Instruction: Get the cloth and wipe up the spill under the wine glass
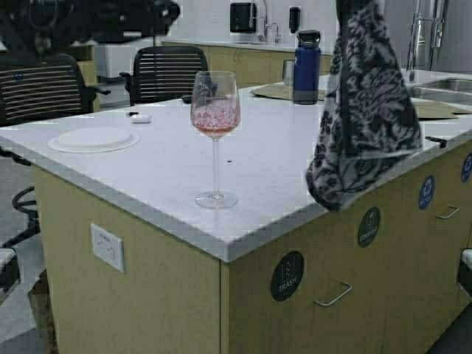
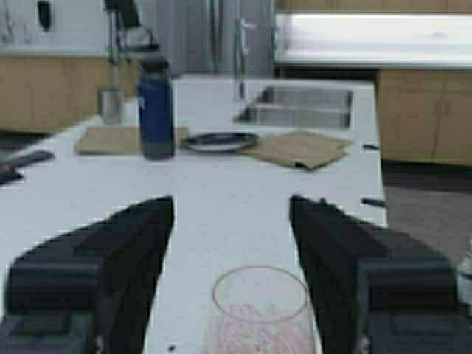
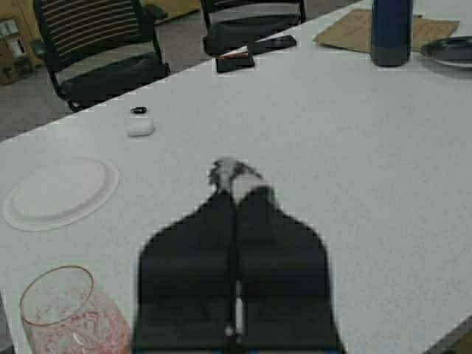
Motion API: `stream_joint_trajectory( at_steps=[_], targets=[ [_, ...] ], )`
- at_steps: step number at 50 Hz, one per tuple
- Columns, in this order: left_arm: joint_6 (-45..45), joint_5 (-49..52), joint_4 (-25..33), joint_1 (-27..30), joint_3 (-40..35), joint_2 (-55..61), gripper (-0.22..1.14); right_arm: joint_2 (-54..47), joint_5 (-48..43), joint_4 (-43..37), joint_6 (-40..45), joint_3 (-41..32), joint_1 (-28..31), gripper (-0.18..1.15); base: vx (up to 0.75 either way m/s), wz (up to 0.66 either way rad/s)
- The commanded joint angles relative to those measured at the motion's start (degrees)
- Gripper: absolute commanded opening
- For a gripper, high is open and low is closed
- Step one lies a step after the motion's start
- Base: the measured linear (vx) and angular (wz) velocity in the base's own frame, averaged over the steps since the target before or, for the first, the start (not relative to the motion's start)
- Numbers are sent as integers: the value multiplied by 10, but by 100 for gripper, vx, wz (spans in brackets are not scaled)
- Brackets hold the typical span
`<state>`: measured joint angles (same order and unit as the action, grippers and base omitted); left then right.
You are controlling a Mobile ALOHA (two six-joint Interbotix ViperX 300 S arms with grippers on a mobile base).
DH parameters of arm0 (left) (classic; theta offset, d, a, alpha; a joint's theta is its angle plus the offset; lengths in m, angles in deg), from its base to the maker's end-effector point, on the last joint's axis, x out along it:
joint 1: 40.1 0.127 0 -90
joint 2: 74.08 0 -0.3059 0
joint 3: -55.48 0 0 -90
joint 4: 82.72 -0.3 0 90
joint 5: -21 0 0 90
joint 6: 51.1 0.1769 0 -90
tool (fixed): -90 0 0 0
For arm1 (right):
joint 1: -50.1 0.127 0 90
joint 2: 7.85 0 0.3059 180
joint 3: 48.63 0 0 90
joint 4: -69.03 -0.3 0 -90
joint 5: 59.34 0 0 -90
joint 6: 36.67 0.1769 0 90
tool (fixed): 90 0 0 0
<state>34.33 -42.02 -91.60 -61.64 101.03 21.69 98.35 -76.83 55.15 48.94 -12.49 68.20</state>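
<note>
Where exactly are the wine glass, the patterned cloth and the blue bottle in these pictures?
wine glass (image 1: 215,112): high view, on its bowl holding pink liquid.
cloth (image 1: 366,110): high view, middle of the hanging fabric.
blue bottle (image 1: 306,70): high view, on its body, below the dark cap.

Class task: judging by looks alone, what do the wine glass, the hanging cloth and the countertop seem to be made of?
Wine glass: clear glass, since the counter shows through its bowl and stem.
Cloth: soft woven fabric, dark with a white floral print, hanging in limp folds from the shut right gripper.
Countertop: smooth, pale, lightly speckled; probably stone or solid surface.
</note>
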Motion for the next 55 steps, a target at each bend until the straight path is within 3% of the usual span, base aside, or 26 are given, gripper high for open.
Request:
stream_joint_trajectory(
  at_steps=[1,15,55],
  targets=[
    [1,102,0,-1,-38,-77,87,20,24,1,-1,-31,2,6,0,0],
    [5,284,-4,-1,-83,-141,87,22,54,3,-14,-40,1,6,0,0],
    [10,287,-4,-1,-89,-141,87,23,56,4,-22,-49,2,6,0,0]
  ],
)
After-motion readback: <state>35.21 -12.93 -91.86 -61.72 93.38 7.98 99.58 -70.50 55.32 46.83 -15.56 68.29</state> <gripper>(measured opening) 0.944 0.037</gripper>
